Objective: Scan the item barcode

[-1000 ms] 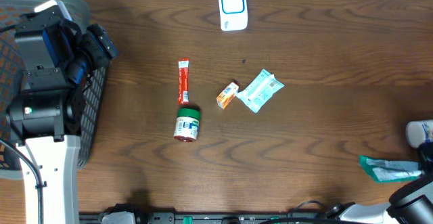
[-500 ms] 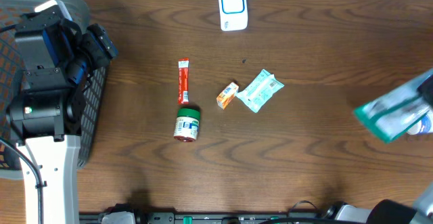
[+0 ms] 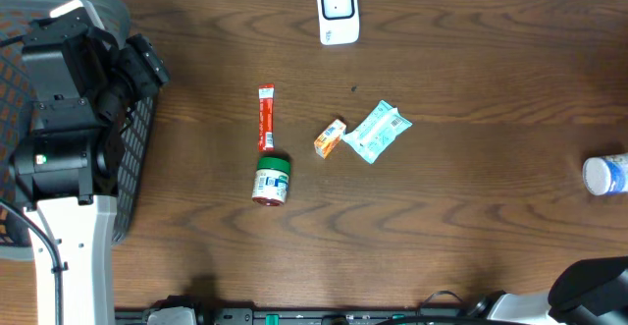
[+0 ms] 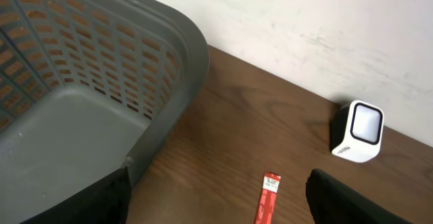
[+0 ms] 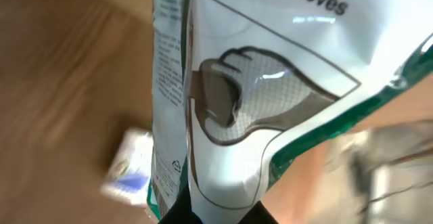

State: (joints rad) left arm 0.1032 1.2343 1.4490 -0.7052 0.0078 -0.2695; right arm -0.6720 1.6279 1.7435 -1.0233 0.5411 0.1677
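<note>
Glove packet point(image 5: 257, 82) shows in the right wrist view only: white, green-edged, close to the lens. Its lower end is pinched by the right gripper point(image 5: 216, 214), jaws pressed together on it; the overhead catches neither. Grey basket point(image 3: 132, 168) sits far left. Left gripper point(image 4: 216, 190) has jaws spread wide beside the basket. Scanner point(image 3: 337, 11) stands at the table's back edge, well apart from the blue wrapper point(image 3: 378, 132), jar point(image 3: 272, 180), red sachet point(image 3: 265, 119) and orange box point(image 3: 330, 137)

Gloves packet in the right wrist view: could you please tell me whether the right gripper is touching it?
Touching. The right wrist view shows the gloves packet pinched at its lower edge between the dark fingers of the right gripper.
</note>
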